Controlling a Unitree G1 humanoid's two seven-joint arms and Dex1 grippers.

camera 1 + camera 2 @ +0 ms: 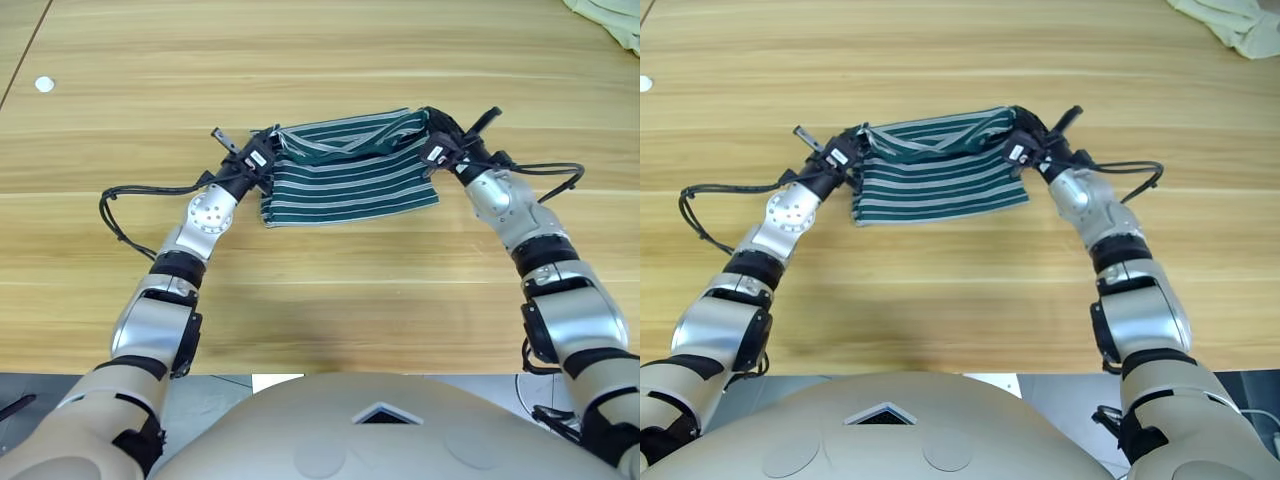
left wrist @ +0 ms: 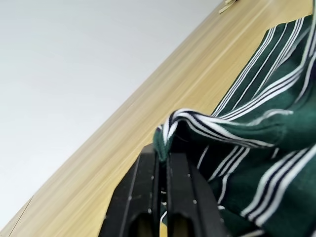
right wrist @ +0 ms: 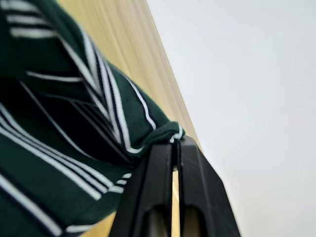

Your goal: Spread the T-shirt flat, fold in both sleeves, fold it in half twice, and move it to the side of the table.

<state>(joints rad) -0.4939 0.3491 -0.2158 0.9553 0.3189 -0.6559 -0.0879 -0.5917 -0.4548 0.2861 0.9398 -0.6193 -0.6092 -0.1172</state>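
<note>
**Both far corners are pinched, soon to be let go**

T-shirt (image 1: 345,190) lies partly folded in the middle of the table (image 1: 320,300), long axis 9-to-3. My left gripper (image 2: 164,155) is clamped on the far corner at 9 and my right gripper (image 3: 175,145) on the far corner at 3. That's 1 arm per corner, neither nearer. Far edge looks raised between them; near edge rests flat at 6. My read: next is a paired release of that edge, roughly where it is. Bare wood at 6 gives room before the table's near edge. At 1 a pale cloth (image 1: 610,20), at 10 a white dot (image 1: 44,84), both well apart.
</note>
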